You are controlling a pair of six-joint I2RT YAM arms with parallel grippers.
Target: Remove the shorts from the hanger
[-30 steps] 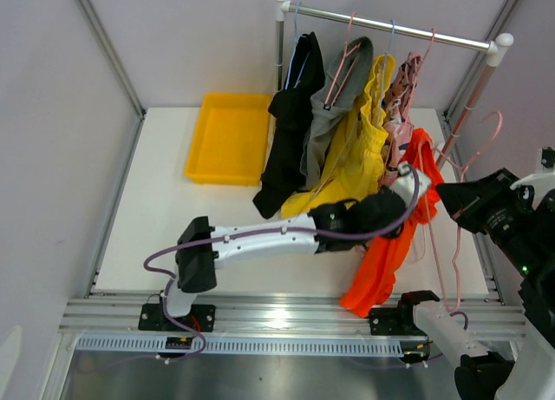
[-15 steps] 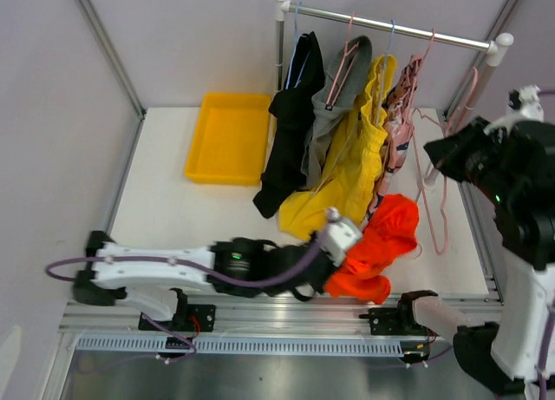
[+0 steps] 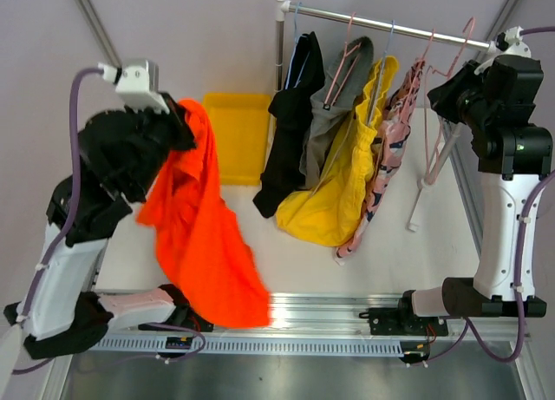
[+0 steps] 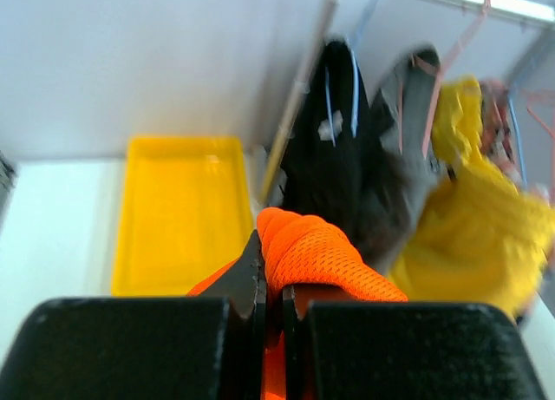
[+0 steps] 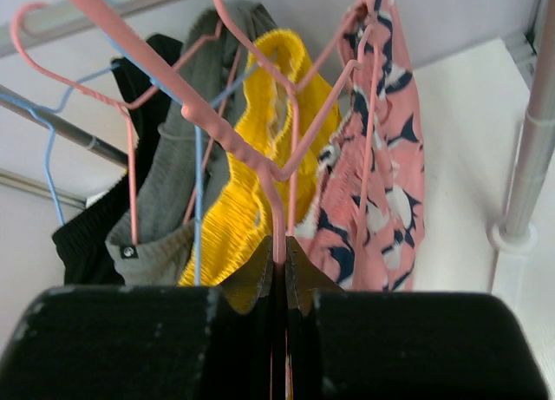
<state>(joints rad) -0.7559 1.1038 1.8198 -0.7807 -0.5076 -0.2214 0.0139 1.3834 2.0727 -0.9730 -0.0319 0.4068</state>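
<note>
**Orange-red shorts off the hanger, held at left**

Your left gripper (image 4: pixel 273 289) is clamped on the orange-red shorts (image 3: pixel 204 235), which hang from it, raised, beside the yellow tray (image 3: pixel 234 131). Your right gripper (image 5: pixel 279 263) is clamped on a bare pink hanger (image 5: pixel 225 142) near the rail (image 3: pixel 390 22). From the rail hang the black shorts (image 3: pixel 290 131), grey shorts (image 3: pixel 334 105), yellow shorts (image 3: pixel 342 192) and pink patterned shorts (image 3: pixel 386 166).

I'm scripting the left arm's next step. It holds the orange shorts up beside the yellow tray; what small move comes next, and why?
Probably ease the left gripper toward the yellow tray and lower it. The orange-red shorts hang free of any hanger, pinched in its shut jaws, and the tray lies just beyond them.
</note>
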